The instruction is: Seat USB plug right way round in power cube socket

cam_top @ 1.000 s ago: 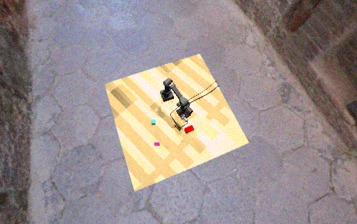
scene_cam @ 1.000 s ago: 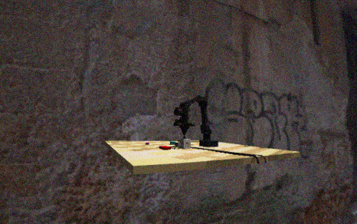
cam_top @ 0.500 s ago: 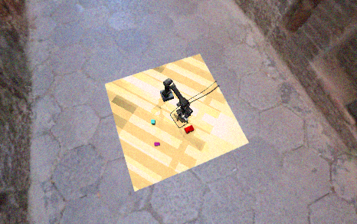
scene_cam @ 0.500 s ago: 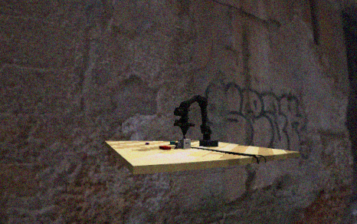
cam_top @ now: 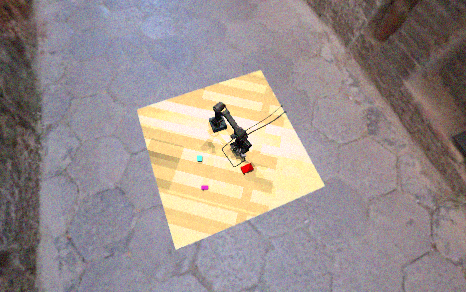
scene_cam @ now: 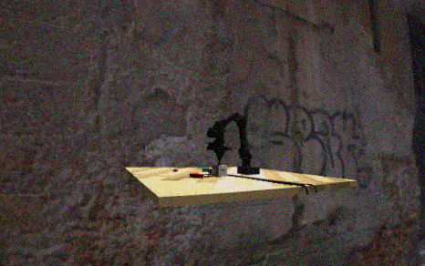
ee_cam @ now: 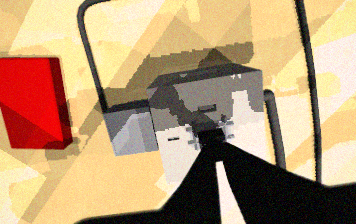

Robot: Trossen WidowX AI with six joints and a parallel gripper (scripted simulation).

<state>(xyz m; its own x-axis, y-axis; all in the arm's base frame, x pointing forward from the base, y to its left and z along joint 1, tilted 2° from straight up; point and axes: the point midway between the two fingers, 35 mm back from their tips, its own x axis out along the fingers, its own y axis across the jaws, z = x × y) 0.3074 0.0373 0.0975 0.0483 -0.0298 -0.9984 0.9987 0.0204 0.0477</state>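
Plug is at top of cube, w/ jaws of gripper closed on it. Which way round it is, & how deep, I cannot tell, so correct seating is not confirmed. Release & moving clear are not yet done. Arm reaches out from its base, bends down at wrist, and fingers point approx. straight down over cube

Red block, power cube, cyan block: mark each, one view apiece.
Red block [ee_cam: 31, 102]: wrist view, top face.
Power cube [ee_cam: 172, 160]: wrist view, lit part of top.
Cyan block [cam_top: 200, 158]: top view, upper face.
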